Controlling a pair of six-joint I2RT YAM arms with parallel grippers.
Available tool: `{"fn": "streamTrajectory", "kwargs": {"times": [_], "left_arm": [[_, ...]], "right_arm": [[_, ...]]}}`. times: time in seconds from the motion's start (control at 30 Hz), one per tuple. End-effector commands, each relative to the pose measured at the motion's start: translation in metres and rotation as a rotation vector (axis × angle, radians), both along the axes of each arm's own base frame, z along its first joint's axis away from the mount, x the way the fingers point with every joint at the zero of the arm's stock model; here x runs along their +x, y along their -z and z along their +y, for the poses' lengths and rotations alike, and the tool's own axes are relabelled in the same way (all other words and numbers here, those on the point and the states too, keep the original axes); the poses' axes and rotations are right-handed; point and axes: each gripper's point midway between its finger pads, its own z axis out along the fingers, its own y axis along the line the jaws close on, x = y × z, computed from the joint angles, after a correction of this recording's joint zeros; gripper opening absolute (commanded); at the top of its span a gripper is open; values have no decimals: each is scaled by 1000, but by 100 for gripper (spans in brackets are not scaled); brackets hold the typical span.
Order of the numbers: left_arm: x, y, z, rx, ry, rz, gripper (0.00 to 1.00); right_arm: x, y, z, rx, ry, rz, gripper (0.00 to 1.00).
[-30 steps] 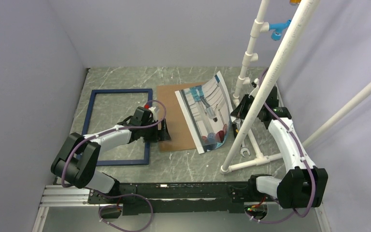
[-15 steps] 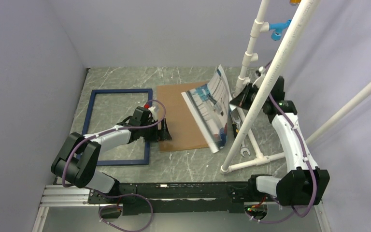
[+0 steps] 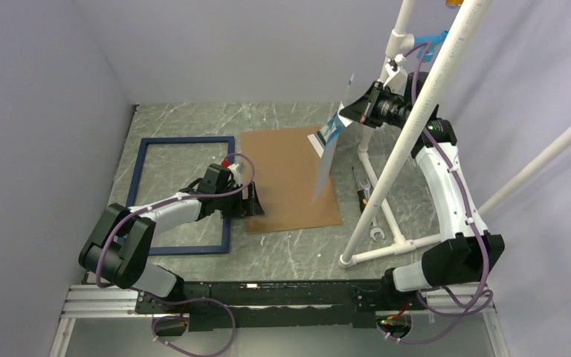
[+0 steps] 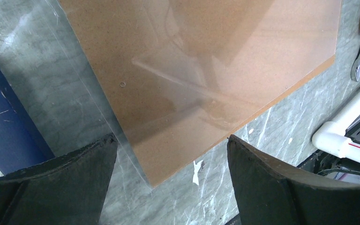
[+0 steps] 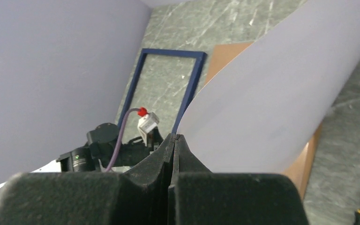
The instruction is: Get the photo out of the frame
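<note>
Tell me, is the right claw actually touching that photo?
Touching. The right wrist view shows the right gripper shut, pinching an edge of the photo.

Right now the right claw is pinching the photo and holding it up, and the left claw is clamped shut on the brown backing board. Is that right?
Not quite. The left claw is open: the left wrist view shows its fingers standing apart above the near corner of the brown backing board, gripping nothing. The rest holds: the right claw is pinching the photo and holding it up.
</note>
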Motion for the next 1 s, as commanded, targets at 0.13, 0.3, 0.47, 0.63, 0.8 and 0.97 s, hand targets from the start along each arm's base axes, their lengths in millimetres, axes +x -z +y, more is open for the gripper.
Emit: {"fn": "streamTrajectory", "kwargs": {"times": [0.13,0.3,0.47,0.63,0.8,0.97], "left_arm": [[-3,3,-3,-29,-9,21,90],[-4,2,-2,-35,-20,15,90],[0,-5,-1,-28,-23,-4,90],[1,-14,2,-30,-31,-30,90],[1,-30,8,-51,-49,-64,90],[5,-52,24,-59,-136,-104,86]], "right_arm": [[32,-90,26,172,-117,-165,0],[36,-142,41,265,-182,-243,0],[26,-153,54,375,-257,-237,0],[15,-124,55,415,-269,-198,0],[1,-37,44,357,-191,-78,0],[-18,68,16,338,-66,70,0]]}}
